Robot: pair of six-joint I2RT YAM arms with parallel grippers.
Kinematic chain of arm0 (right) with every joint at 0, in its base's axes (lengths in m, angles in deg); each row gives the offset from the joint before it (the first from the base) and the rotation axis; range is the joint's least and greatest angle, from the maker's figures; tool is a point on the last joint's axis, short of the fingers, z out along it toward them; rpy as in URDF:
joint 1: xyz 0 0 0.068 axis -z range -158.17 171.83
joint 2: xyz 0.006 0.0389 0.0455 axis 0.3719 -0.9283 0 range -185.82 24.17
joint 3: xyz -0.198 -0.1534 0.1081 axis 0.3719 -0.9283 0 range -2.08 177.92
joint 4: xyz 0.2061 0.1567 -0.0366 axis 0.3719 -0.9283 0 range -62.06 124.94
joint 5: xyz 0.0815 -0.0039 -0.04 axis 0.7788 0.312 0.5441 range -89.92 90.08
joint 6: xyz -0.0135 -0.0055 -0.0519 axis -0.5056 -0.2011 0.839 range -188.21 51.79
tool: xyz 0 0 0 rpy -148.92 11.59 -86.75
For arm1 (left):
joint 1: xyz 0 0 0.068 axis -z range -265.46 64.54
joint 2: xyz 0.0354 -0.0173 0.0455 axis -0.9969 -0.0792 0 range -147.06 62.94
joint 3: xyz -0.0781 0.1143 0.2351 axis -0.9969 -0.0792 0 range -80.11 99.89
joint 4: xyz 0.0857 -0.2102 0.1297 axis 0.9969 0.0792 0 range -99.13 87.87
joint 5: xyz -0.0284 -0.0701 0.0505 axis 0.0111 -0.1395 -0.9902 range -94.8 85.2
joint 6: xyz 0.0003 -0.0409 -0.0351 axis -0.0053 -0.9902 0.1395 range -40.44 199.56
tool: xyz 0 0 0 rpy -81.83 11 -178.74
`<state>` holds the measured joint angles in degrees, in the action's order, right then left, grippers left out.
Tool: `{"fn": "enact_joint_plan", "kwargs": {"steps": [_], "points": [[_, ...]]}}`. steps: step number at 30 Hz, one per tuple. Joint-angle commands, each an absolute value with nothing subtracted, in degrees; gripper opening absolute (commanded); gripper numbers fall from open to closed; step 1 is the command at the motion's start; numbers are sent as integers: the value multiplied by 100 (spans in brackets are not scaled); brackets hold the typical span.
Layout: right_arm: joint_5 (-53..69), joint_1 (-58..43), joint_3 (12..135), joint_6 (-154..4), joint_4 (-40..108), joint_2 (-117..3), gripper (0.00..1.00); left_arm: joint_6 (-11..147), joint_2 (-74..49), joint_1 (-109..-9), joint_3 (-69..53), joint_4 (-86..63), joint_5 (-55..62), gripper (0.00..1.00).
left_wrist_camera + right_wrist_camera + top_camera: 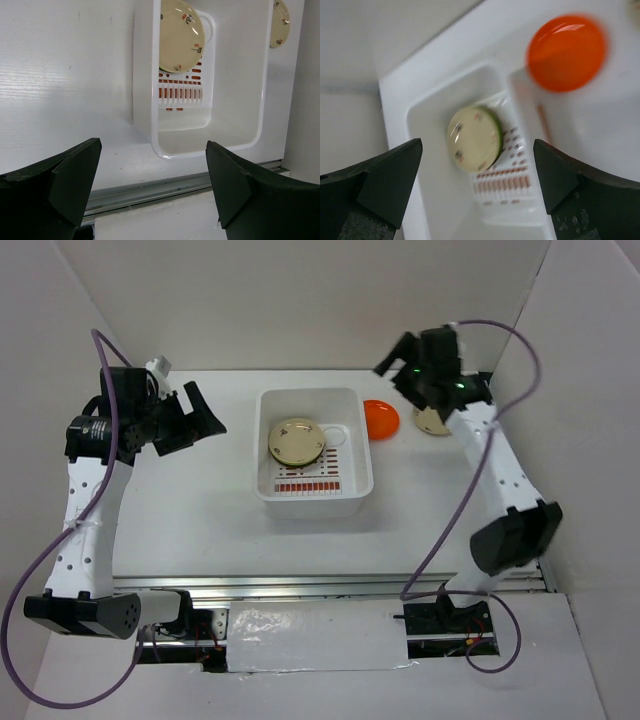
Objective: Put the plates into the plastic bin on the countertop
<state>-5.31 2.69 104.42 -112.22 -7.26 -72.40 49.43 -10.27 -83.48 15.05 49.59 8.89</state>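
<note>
A: Entry, largest first. Where is the bin?

B: The countertop carries everything, with the rail along its near edge. We log the bin at the middle, a little toward the far edge, upright and open.

A: Arms?

B: We see the left gripper over the far-left part of the countertop, well apart from the bin. Its jaws are spread wide with nothing between them. The right gripper hangs above the far-right part, near the bin's far right corner. Its jaws are likewise spread and empty. That wrist view is blurred.

A: Plates?

B: We count three in plain sight. The patterned plate lies inside the bin, toward its far left, partly over the red slots. We note a green edge under it, so something is stacked below. How many, we cannot tell. The orange plate sits on the countertop just beside the bin's right wall, at the far end. The cream plate lies further right, near the far-right corner, half hidden under the right arm from above.
</note>
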Motion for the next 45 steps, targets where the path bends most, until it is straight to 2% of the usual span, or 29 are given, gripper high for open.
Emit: {"fn": "enact_joint_plan", "kwargs": {"steps": [1, 3, 6, 10, 17, 23, 27, 36, 38, 40, 44, 45], "points": [[-644, 1468, 8730, -11461, 266, -6821, 100, 5012, -878, -8379, 1359, 4871, 786, 99], [-293, 2126, 7761, -11654, 1258, -6706, 100, 5047, -782, -8405, 1262, 4827, 881, 99], [349, 2831, 6942, -11857, 2407, -6784, 100, 5196, -685, -8414, 1165, 4713, 1232, 99], [649, 3298, 6491, -12068, 3325, -7038, 100, 5337, -509, -8414, 946, 4467, 1550, 99], [1290, 3799, 6402, -12611, 4037, -8084, 100, 5302, -202, -8432, 182, 4097, 1665, 99], [1142, 3827, 7244, -12376, 3056, -8946, 99, 5399, -236, -8449, 268, 4326, 1234, 99], [1159, 3853, 7535, -12402, 3063, -9262, 95, 5346, -333, -8458, 295, 4282, 1225, 99], [1124, 3888, 8465, -12683, 2230, -10070, 59, 5346, -658, -8467, 602, 4290, 1023, 99], [1228, 3914, 8764, -12684, 1947, -10307, 45, 5364, -737, -8476, 690, 4299, 996, 99], [1273, 3932, 8958, -12675, 1711, -10440, 42, 5372, -773, -8484, 708, 4291, 987, 99], [1317, 3915, 9398, -12604, 1385, -10678, 3, 5364, -817, -8493, 708, 4255, 988, 99], [1335, 3914, 9390, -12604, 1384, -10678, 1, 5364, -817, -8502, 708, 4264, 970, 99]]}}
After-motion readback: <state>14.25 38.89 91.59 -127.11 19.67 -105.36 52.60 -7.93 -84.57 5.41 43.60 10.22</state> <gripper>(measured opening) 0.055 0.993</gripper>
